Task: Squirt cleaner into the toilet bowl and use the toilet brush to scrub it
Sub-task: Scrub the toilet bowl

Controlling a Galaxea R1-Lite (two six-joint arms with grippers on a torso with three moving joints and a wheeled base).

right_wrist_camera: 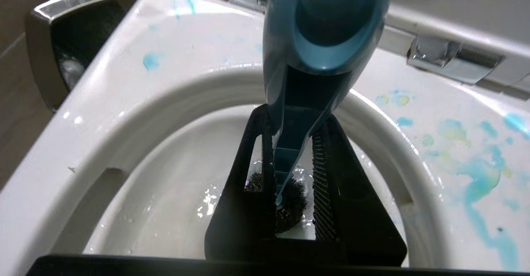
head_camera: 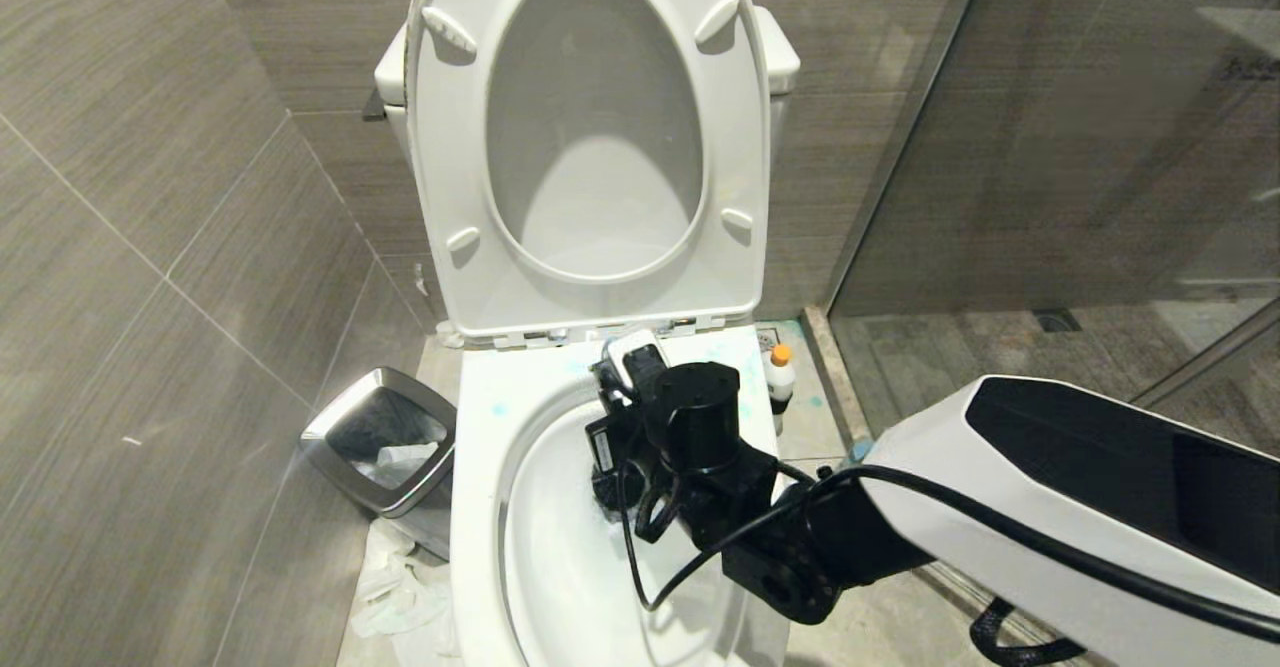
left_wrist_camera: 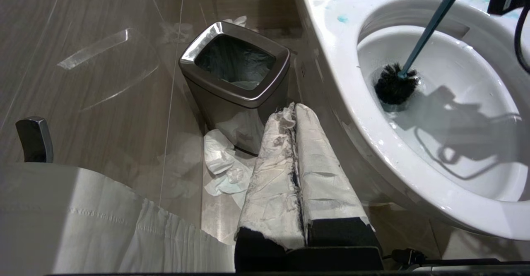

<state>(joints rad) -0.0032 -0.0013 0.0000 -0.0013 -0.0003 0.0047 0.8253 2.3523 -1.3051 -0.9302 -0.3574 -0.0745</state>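
Inside the toilet bowl (head_camera: 480,507): toilet brush (left_wrist_camera: 426,32) bristle head down at the wet ceramic, right gripper (right_wrist_camera: 290,172) jaws clamped on its handle. Light, stiff, likely slippery when wet; hold mid-handle. Left gripper (left_wrist_camera: 296,143) parked, jaws together, near the waste bin (left_wrist_camera: 236,73).

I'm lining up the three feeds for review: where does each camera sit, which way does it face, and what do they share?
Head: up high, looking down on the toilet bowl; the right arm shows.
Left wrist: low beside the bowl, facing the waste bin; its left gripper shows, shut.
Right wrist: above the bowl, looking down the toilet brush that the right gripper holds.
Shared: bowl, bin.
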